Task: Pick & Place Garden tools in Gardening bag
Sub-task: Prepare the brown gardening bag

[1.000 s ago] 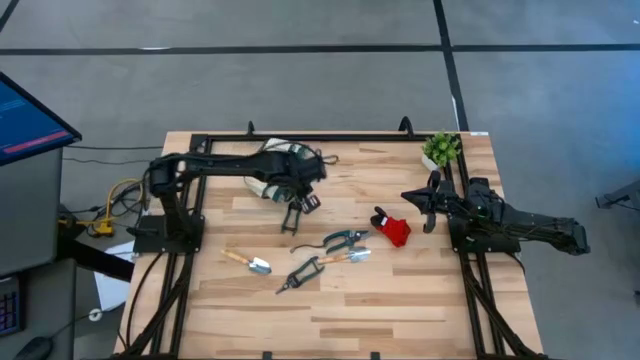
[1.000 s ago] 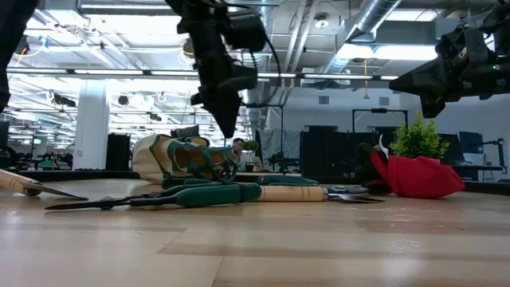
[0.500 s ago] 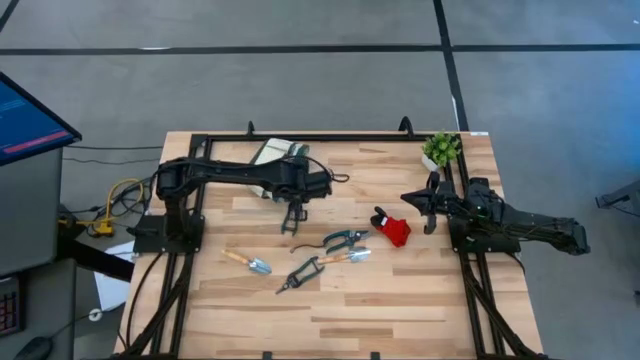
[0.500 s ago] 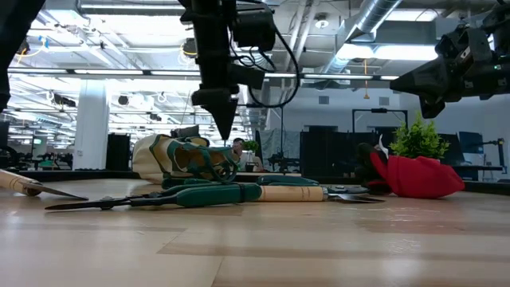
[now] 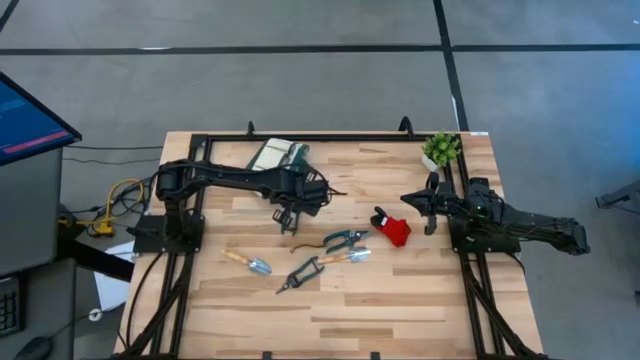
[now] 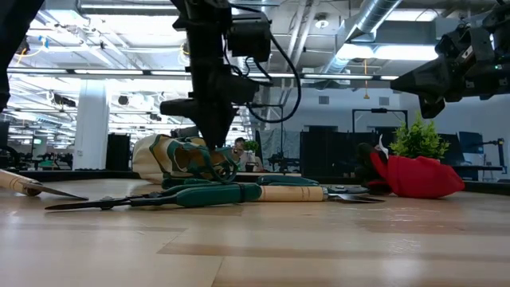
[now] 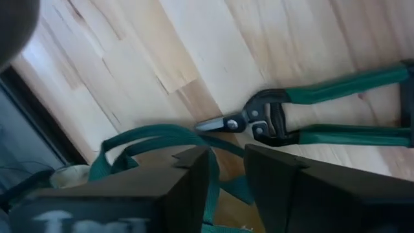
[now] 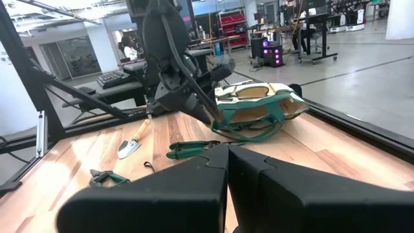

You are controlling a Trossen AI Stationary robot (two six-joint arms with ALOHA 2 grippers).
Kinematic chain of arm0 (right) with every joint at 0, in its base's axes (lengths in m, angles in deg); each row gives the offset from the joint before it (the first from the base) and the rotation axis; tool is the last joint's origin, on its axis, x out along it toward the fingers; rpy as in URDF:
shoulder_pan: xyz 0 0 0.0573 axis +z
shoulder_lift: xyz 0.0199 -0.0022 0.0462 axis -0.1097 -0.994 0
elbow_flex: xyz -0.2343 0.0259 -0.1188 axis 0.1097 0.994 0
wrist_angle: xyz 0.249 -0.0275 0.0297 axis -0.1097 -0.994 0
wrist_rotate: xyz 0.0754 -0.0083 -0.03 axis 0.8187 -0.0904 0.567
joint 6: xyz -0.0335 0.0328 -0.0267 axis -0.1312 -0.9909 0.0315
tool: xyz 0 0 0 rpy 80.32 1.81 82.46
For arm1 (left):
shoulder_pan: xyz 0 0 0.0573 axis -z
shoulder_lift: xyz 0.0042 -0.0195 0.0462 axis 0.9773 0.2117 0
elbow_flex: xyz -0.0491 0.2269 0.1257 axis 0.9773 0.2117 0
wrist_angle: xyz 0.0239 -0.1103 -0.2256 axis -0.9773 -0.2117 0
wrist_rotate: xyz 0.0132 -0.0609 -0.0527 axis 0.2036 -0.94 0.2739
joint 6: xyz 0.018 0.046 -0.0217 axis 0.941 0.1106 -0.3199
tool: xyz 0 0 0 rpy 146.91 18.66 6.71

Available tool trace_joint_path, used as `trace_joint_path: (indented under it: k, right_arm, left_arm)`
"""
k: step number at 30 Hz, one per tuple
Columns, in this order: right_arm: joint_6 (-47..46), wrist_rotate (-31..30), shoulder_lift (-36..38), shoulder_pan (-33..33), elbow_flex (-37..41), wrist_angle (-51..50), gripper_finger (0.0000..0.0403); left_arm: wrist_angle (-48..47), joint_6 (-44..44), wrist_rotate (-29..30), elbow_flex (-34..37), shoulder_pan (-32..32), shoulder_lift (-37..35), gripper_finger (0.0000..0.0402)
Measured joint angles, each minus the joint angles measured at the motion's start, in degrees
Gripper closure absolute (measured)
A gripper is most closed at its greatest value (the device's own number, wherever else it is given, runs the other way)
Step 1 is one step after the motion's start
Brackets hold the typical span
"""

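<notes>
Green-trimmed gardening bag point(image 5: 272, 158) behind left claw point(image 5: 288, 218)

An open lab hall: exposed ceiling ducts point(image 6: 374, 32), equipment racks point(image 6: 331, 151), workbenches point(image 8: 129, 71).

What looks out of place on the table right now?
The gardening bag lies tipped on its side at the table's far edge rather than standing open, its green handles trailing toward the left pincer.

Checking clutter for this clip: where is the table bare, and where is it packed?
Bare: the front strip of the table below the trowel, and the back middle between gardening bag and potted plant. Crowded: the centre, around the green-handled pruners.
</notes>
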Motion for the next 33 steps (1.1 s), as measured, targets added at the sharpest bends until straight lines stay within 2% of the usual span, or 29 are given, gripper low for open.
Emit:
trace_joint_path:
  k: [10,14,20,26,33]
  right_arm:
    - [0.0,0.0,0.0,0.0,0.0,0.0,0.0403]
    - [0.0,0.0,0.0,0.0,0.0,0.0,0.0403]
    - [0.0,0.0,0.0,0.0,0.0,0.0,0.0403]
    - [0.0,0.0,0.0,0.0,0.0,0.0,0.0403]
    - [0.0,0.0,-0.2,0.0,0.0,-0.1,0.0403]
  left_arm:
    - [6.0,0.2,0.0,4.1,-0.7,0.0,0.0197]
    - [9.1,-0.8,2.1,6.1,-1.9,0.0,0.0174]
    - [9.7,-1.1,7.1,6.4,-3.3,0.0,0.0192]
    - [9.9,-1.2,3.9,6.3,-3.4,0.5,0.0221]
    - [11.1,-1.2,3.6,7.4,-4.1,2.1,0.0219]
